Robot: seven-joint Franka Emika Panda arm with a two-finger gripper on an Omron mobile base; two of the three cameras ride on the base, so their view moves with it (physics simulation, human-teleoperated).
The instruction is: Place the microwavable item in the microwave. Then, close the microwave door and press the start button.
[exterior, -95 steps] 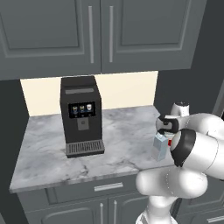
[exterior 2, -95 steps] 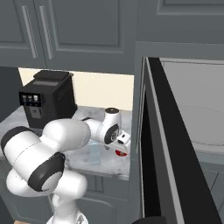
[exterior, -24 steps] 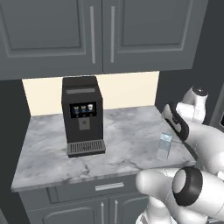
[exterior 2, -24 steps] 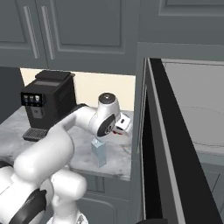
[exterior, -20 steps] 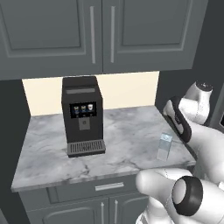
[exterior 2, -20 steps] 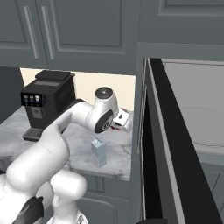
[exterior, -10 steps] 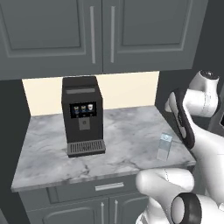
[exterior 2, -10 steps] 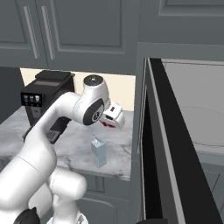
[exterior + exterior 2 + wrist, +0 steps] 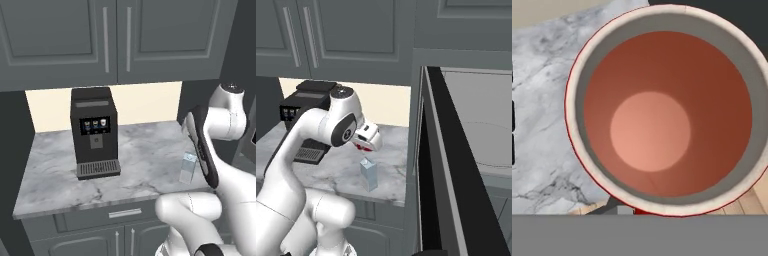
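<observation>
currently the red cup (image 9: 662, 112) is seen from above in the hand view, its pale rim and red-brown inside close before the camera, with marbled counter behind it. in the right base view a sliver of red (image 9: 362, 146) is seen under the white hand, held up in the air above the counter. the gripper (image 9: 367, 141) is closed around the cup, though the fingers themselves are hidden. just below it, the pale blue carton (image 9: 369, 174) is stood upright on the marble counter (image 9: 140, 155) near its front right edge. the microwave door (image 9: 448, 165) is swung wide open to the right, and the microwave (image 9: 481, 135) cavity with its glass turntable is seen beyond. well apart, the black coffee machine (image 9: 94, 132) is stood at the counter's left.
</observation>
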